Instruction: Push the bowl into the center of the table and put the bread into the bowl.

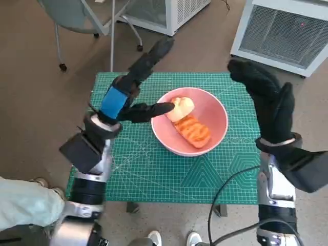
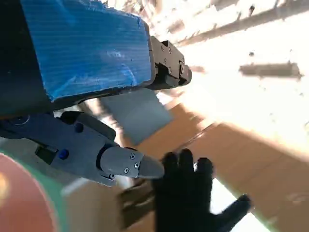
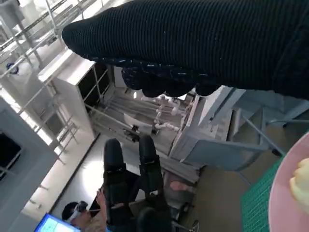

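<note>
Inside pink bowl: bread.

We are seeing a pink bowl that is standing upright on the green cutting mat of the desk, near the middle of it and a little toward the right side. It is round, with a smooth and plain inside. The bread is lying inside the bowl: a longer orange-brown piece with darker grill lines is resting on the bottom, and a paler, rounder piece is leaning at its far end, against the far-left wall. In the two wrist views we are catching only a pink edge of the bowl, and the right one is also showing a pale bit of bread.
</note>
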Controlling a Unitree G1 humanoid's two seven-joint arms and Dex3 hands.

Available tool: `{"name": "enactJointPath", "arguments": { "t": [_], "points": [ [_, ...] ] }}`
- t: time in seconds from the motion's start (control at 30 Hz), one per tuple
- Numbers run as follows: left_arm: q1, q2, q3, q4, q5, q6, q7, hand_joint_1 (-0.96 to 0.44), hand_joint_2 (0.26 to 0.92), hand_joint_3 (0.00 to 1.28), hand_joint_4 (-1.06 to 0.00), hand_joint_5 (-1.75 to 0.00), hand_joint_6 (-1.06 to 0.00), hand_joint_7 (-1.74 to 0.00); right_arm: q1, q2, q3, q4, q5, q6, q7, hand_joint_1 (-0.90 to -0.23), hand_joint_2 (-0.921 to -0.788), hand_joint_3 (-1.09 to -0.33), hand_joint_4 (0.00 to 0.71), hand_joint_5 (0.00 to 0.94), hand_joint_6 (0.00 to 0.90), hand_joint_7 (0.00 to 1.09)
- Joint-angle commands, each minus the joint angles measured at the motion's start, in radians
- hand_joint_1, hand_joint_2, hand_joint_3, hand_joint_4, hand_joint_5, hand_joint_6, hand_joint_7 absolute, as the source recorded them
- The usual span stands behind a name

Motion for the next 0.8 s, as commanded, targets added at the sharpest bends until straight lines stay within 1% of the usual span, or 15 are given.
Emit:
{"name": "enactJointPath", "arguments": {
  "t": [0.03,0.2,0.43,0.57,0.8],
  "points": [
    [0.016,-0.020,0.021,0.009,0.003,-0.035,0.042,-0.50,0.921,0.41,-0.11,-0.01,-0.19,-0.01,-0.001,0.005,0.008,-0.007,-0.008,0.022,-0.010,-0.661,-0.921,-0.704,0.096,0.000,-0.001,0.43],
    [0.039,-0.034,0.019,-0.017,-0.020,-0.011,0.040,-0.53,0.921,0.43,-0.10,-0.01,-0.17,0.00,-0.011,0.006,0.013,-0.006,-0.010,0.022,-0.008,-0.660,-0.921,-0.709,0.098,0.002,-0.001,0.43],
    [0.043,-0.036,0.020,-0.023,-0.022,-0.005,0.038,-0.54,0.921,0.44,-0.10,-0.01,-0.17,0.00,-0.012,0.005,0.013,-0.005,-0.010,0.022,-0.008,-0.660,-0.921,-0.710,0.100,0.002,-0.001,0.43],
    [0.065,-0.042,0.010,-0.050,-0.093,0.021,-0.025,-0.56,0.921,0.44,-0.10,-0.01,-0.17,0.00,-0.017,0.006,0.028,-0.030,-0.023,0.033,-0.010,-0.664,-0.921,-0.713,0.100,0.002,-0.001,0.43],
    [0.065,-0.036,0.016,-0.076,-0.141,0.056,-0.073,-0.58,0.921,0.44,-0.10,0.00,-0.17,0.00,-0.013,0.001,0.034,-0.063,-0.023,0.053,-0.013,-0.673,-0.921,-0.717,0.099,0.001,-0.001,0.43]
  ]
}}
